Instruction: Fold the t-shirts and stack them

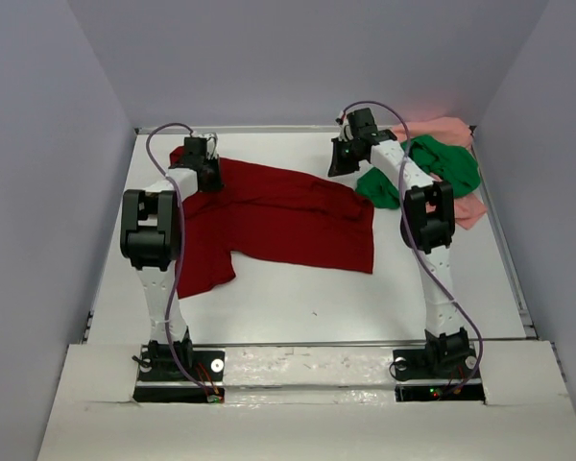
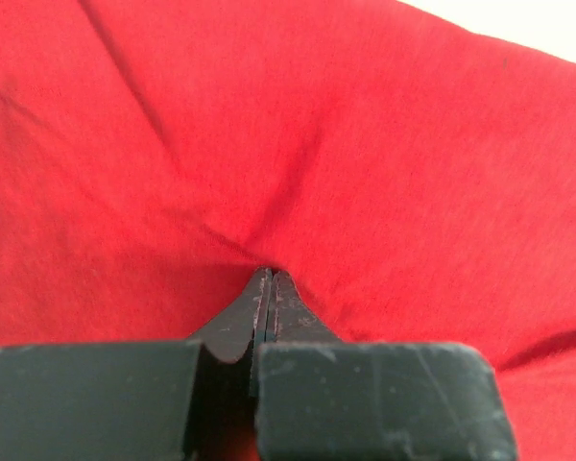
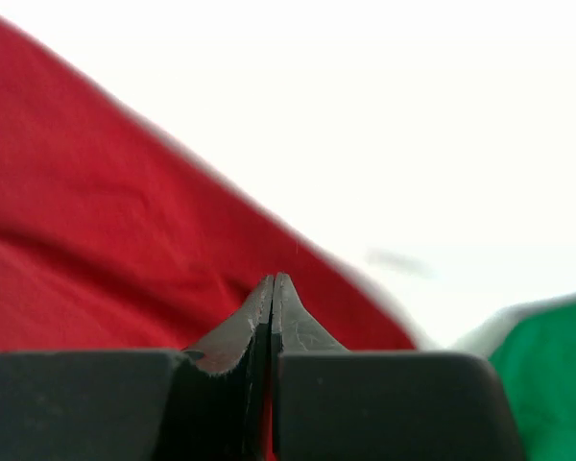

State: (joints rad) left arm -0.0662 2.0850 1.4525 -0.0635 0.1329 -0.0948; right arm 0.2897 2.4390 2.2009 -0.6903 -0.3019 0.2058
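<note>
The red shirt [image 1: 288,216] lies spread across the middle of the table [image 1: 298,307]. Its long axis runs left to right in the top view, and one part trails toward the lower left. The green shirt [image 1: 442,163] is bunched at the upper right on top of the pink shirt [image 1: 451,127], with only the pink one clear of the red one.

The left gripper [image 2: 269,279] is closed at the red shirt's upper left corner. Creases fan out from its tips, so it is pinching cloth. The right gripper [image 3: 272,280] is also closed, at the shirt's upper right edge. A red sliver shows between its jaws, but it is above the cloth and holds nothing.

The only pinch sits just inside the edge at the top of the frame, near the left end of the long axis. Most of the rest of the cloth lies below it in the frame, toward the arm bases. Any fold would likely carry this edge downward over the body. The right arm is nearer the other two shirts.
</note>
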